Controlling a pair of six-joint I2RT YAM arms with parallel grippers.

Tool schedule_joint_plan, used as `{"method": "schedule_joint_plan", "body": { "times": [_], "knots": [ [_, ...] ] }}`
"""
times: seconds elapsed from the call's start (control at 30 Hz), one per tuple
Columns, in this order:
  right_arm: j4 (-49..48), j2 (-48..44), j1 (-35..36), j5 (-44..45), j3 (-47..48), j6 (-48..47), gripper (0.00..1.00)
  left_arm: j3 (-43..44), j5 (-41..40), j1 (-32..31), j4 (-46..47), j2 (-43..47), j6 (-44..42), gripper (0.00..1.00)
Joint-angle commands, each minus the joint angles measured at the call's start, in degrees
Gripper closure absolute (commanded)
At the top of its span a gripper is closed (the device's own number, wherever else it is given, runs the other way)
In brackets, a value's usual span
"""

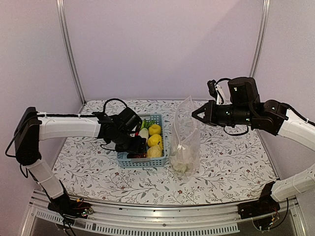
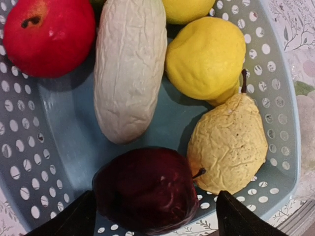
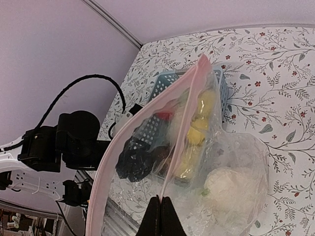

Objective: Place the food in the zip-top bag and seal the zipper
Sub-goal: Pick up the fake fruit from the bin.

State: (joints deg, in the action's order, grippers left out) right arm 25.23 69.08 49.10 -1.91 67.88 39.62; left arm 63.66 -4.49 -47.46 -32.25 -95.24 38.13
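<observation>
Left gripper (image 2: 155, 195) hovers spread wide astride the dark purple fruit (image 2: 145, 189) in the basket (image 2: 59, 147) while the right gripper (image 3: 160, 209) clenches the bag (image 1: 186, 142) by its rim, holding it upright.

No writing, label, brand name, number or sign can be read in any of the views. The worktop (image 1: 221, 157) bears only a printed pattern of twigs, leaves and small red blossoms. The zip-top bag (image 1: 186, 132) and the light-blue basket (image 2: 19, 147) show no legible marking.
</observation>
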Motion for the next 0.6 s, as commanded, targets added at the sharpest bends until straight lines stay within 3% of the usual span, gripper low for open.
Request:
{"method": "schedule_joint_plan", "body": {
  "times": [0.0,0.4,0.57],
  "knots": [
    [-0.1,0.0,-0.1,0.1,1.2,-0.7,1.00,3.5,-0.7,-2.6,-1.9,-2.9,-0.1,0.16],
    [0.2,-0.5,-0.1,0.4,1.0,-0.9,1.00,4.4,-5.4,-3.4,-6.2,-5.1,1.2,0.20],
    [0.4,-0.7,-0.1,0.4,1.0,-0.9,1.00,4.4,-3.9,-3.5,-5.8,-6.4,1.4,0.33]
  ]
}}
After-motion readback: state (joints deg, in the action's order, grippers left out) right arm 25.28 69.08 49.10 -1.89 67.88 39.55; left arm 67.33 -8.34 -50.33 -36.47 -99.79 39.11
